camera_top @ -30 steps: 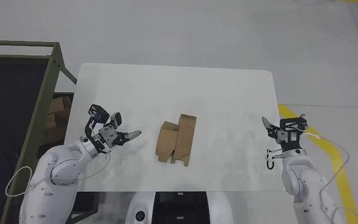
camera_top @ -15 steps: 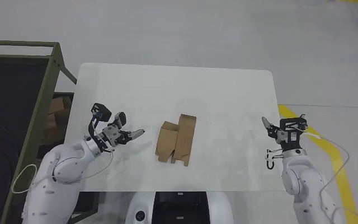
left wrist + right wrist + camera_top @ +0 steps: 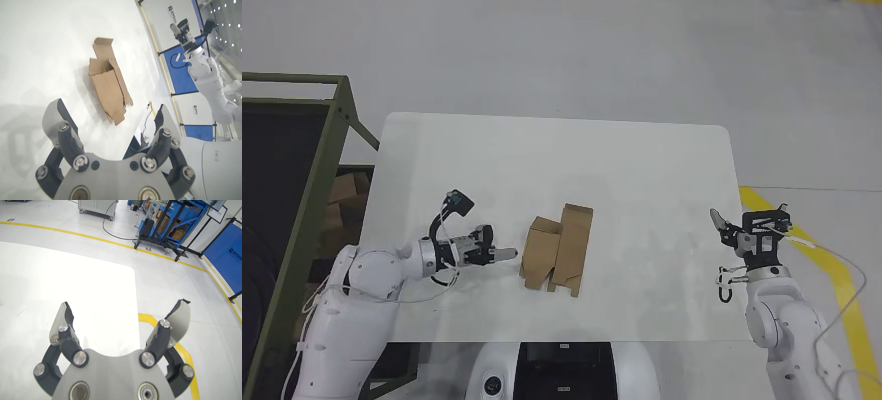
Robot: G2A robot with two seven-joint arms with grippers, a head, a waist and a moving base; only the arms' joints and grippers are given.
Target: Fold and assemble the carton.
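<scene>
Just ahead of the left gripper (image 3: 109, 106), brushed grey metal with black linkages and black ribbed rubbery pads (image 3: 66, 116), there's the carton (image 3: 108, 89), matt creased brown cardboard, on the table's (image 3: 642, 170) smooth, faintly glossy white top.

Bright, even light falls from overhead. The white table (image 3: 642, 160) glares, nearly washed out in the right wrist view. The carton (image 3: 107, 89) throws only a soft, pale shadow beside it. In the top view the rack (image 3: 282, 170) at 9 o'clock is dark. The yellow floor line (image 3: 75, 233) bows with lens distortion.
</scene>
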